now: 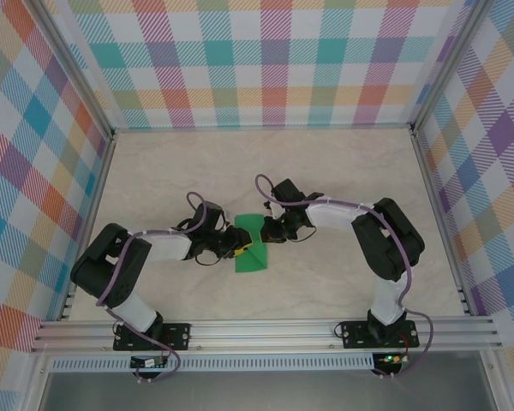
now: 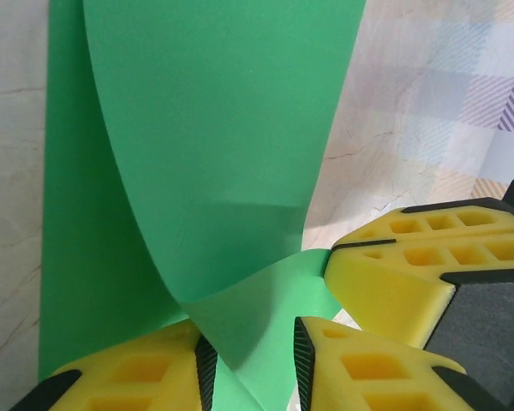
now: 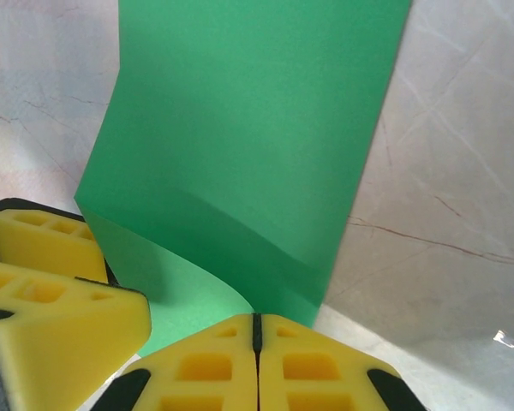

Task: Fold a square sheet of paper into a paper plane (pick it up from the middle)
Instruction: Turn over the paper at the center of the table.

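My right gripper (image 3: 255, 330) has its two yellow, blocky fingers (image 3: 325, 368) pressed tight together, pinching the edge of the square sheet of paper (image 3: 248, 145), which is thin, smooth and plain bright green. My left gripper (image 2: 250, 347) has its jaws a bit apart, with a bent corner of the sheet poking between its black pads (image 2: 207, 368). The sheet lies on the pale, marble-looking table (image 1: 343, 171) between the two grippers, one part flat and one part curling up in a soft bend.
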Tool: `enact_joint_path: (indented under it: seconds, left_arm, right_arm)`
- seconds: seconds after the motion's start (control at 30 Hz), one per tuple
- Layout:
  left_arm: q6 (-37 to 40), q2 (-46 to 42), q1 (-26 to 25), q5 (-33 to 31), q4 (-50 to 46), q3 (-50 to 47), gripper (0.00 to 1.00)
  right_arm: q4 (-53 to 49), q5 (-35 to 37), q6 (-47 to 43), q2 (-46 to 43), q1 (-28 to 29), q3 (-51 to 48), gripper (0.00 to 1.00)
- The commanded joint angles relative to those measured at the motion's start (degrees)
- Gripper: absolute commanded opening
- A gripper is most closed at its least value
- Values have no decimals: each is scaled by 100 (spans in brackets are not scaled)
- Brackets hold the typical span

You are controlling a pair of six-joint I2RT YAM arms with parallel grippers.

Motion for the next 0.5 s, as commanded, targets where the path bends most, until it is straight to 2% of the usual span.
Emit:
enact_joint_path:
  seconds: [0.0,0.07,0.17,0.3,0.4,0.47]
  left_arm:
    - [-16,81,-92,148,209,156,27]
    - [26,90,-92,146,210,182,21]
    - [114,81,-100,137,159,224,10]
    - [444,-8,-100,17,-300,409,1]
    - [986,-308,-100,-305,-1374,839,1]
    - [1451,-537,-109,-777,-2497,1302,1]
  right_arm:
    - [-99,29,14,-131,-29,-99,9]
    - [-101,18,37,-168,-34,-103,14]
    - [-99,92,173,-425,-62,-149,26]
    - [-430,830,495,-1080,-170,-165,52]
    - [-831,1789,713,-1631,-290,-177,69]
    - [-943,2325,751,-2000,-337,-240,81]
